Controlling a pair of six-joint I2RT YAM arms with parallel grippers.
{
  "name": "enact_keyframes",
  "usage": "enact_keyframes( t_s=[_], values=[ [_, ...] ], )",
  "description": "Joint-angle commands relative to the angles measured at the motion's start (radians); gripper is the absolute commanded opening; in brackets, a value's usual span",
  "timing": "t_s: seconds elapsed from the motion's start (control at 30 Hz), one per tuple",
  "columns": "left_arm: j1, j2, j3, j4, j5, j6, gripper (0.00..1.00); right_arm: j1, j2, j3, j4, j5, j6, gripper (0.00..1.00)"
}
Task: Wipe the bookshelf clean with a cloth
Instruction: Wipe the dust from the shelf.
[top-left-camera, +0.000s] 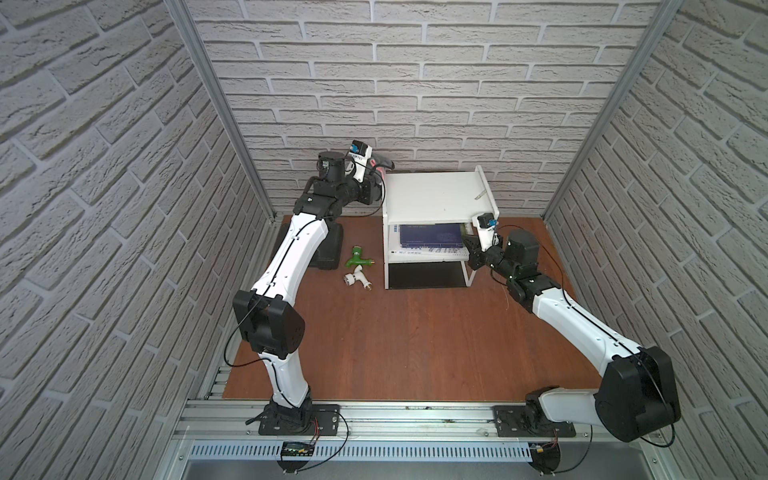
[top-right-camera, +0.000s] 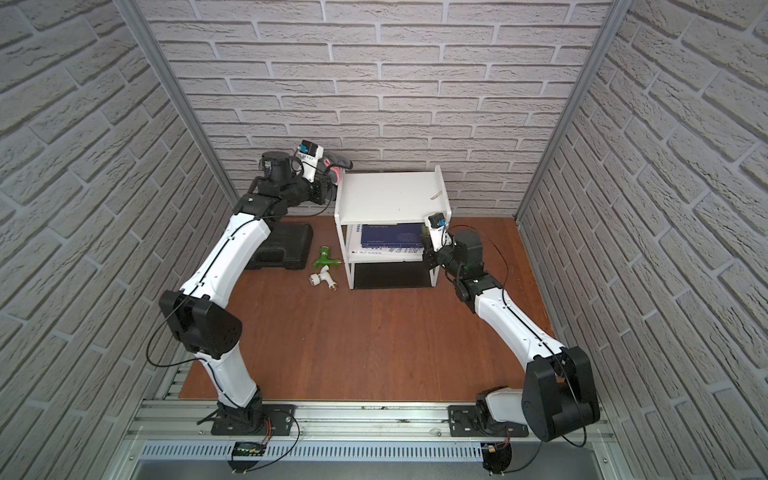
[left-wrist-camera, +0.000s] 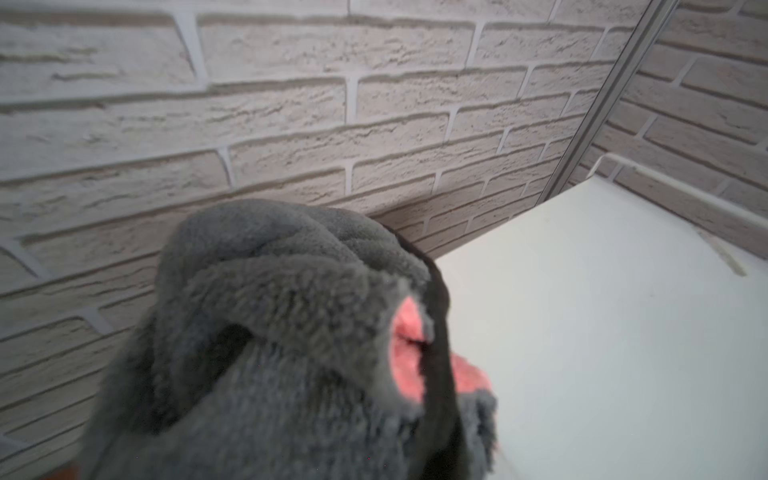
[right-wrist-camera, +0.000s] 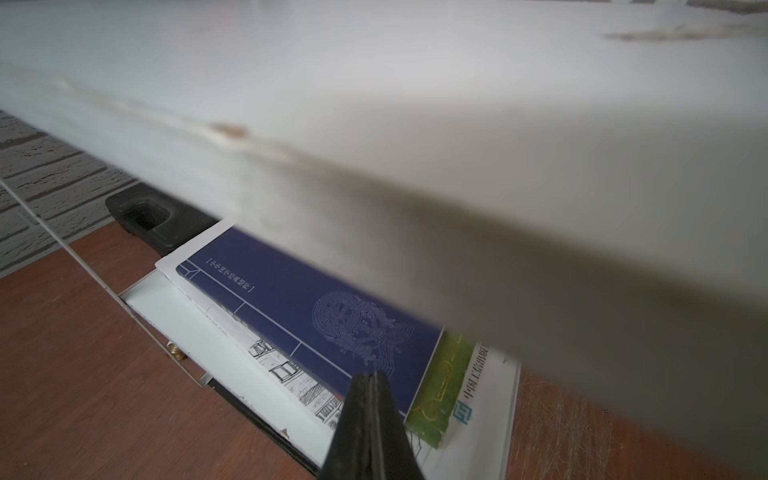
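The white bookshelf (top-left-camera: 432, 195) (top-right-camera: 386, 197) stands at the back of the table against the brick wall. My left gripper (top-left-camera: 377, 173) is at the back left corner of its top board (left-wrist-camera: 602, 332), shut on the bunched cloth (top-left-camera: 385, 165) (top-right-camera: 340, 164). In the left wrist view the cloth (left-wrist-camera: 282, 324) is grey with pink showing and hides the fingers. My right gripper (top-left-camera: 467, 242) (right-wrist-camera: 371, 376) is shut and empty. It reaches in from the shelf's right side, over a blue book (right-wrist-camera: 316, 307) on the middle tier.
A black tool case (top-left-camera: 330, 249) (top-right-camera: 286, 245) lies left of the shelf, under my left arm. A green tap fitting (top-left-camera: 357, 257) and a white one (top-left-camera: 355, 279) lie between the case and the shelf. Brick walls close in the back and both sides.
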Motion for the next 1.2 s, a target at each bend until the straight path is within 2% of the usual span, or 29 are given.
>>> enact_keyframes(
  t_s=[0.0,0.07,0.27,0.33,0.53,0.67,0.8,0.9,0.97,1.03,1.1,1.17],
  values=[
    [-0.034,0.026,0.096,0.115,-0.006,-0.004,0.0,-0.005,0.016,0.034,0.032,-0.004,0.032,0.03],
    [-0.035,0.076,0.166,0.095,-0.041,-0.03,0.0,-0.003,0.019,0.041,0.021,-0.012,0.039,0.03],
    [-0.046,0.156,0.288,0.061,0.013,-0.075,0.0,-0.004,0.012,0.051,-0.005,-0.013,0.042,0.03],
    [-0.057,0.099,0.194,0.069,-0.001,-0.08,0.0,-0.004,0.008,0.047,-0.005,-0.015,0.046,0.03],
    [-0.099,-0.184,-0.204,0.133,-0.059,-0.122,0.0,-0.004,0.008,0.047,-0.018,-0.02,0.038,0.03],
    [-0.176,-0.405,-0.493,0.208,-0.124,-0.158,0.0,-0.004,0.001,0.033,-0.008,-0.005,0.048,0.03],
    [-0.201,-0.5,-0.634,0.2,-0.213,-0.186,0.0,-0.005,0.003,0.018,0.018,0.035,0.082,0.03],
    [-0.193,-0.476,-0.597,0.17,-0.236,-0.168,0.0,-0.005,0.015,0.031,0.016,0.03,0.087,0.03],
    [-0.203,-0.438,-0.494,0.125,-0.196,-0.126,0.0,-0.004,0.021,0.043,0.0,0.026,0.09,0.03],
    [-0.261,-0.409,-0.389,0.088,-0.186,-0.033,0.0,-0.004,0.024,0.049,-0.009,0.025,0.095,0.03],
    [-0.358,-0.376,-0.307,0.041,-0.266,0.092,0.0,-0.004,0.022,0.043,-0.004,0.028,0.105,0.03],
    [-0.436,-0.328,-0.238,-0.009,-0.422,0.166,0.0,-0.005,0.019,0.034,0.006,0.029,0.113,0.03]
  ],
)
